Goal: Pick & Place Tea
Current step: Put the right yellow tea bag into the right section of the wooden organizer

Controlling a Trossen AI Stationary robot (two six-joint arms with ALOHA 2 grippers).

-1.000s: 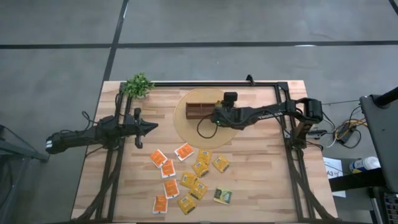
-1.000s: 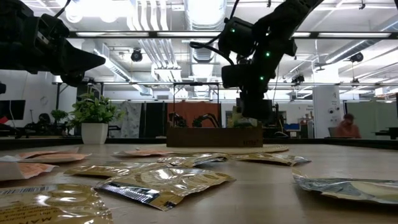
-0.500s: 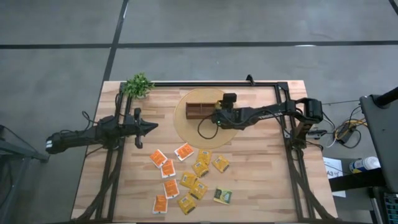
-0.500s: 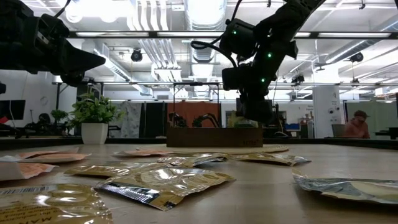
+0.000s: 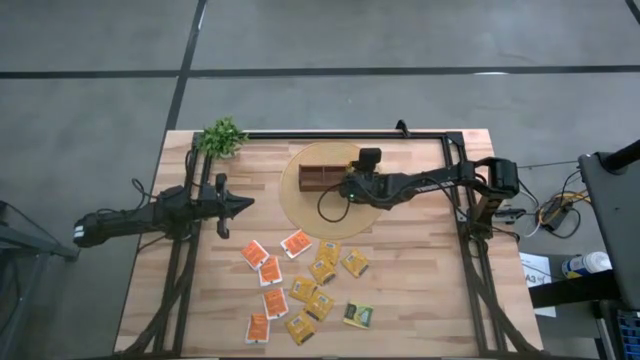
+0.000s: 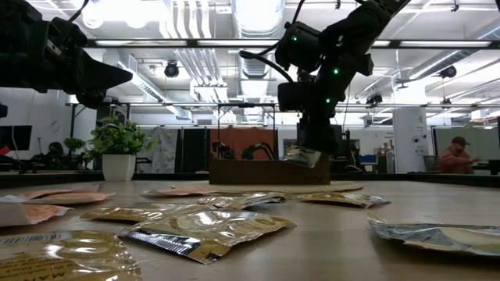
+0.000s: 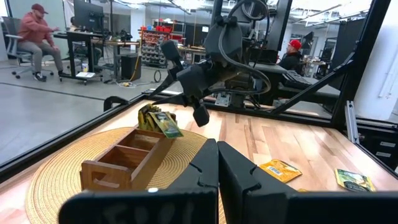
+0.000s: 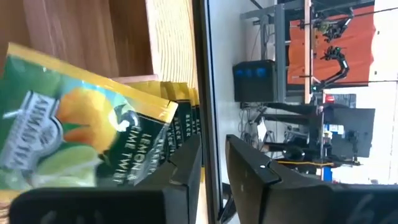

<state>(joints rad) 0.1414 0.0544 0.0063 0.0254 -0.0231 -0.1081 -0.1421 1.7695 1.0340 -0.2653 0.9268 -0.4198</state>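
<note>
My right gripper (image 5: 350, 188) hangs over the right end compartment of the wooden box (image 5: 322, 178), fingers open a little (image 8: 214, 168) with nothing between them. A green tea sachet (image 7: 163, 123) lies tilted just below it, on the top edges of other sachets (image 8: 181, 106) that stand in that compartment. In the left wrist view the sachet and the fingers show no clear gap between them. Several orange and yellow sachets and one green one (image 5: 305, 285) lie flat on the table nearer the front. My left gripper (image 5: 240, 203) waits shut at the table's left, pointing level.
The box stands on a round woven mat (image 5: 300, 210) at the table's far middle. A small potted plant (image 5: 222, 137) is at the far left corner. A dark frame rail (image 5: 340, 134) runs along the far edge. People sit in the room beyond the table.
In the low view a pale sachet now shows tilted under my right gripper at the box's top edge, where none showed half a second ago. The right arm itself has hardly shifted.
</note>
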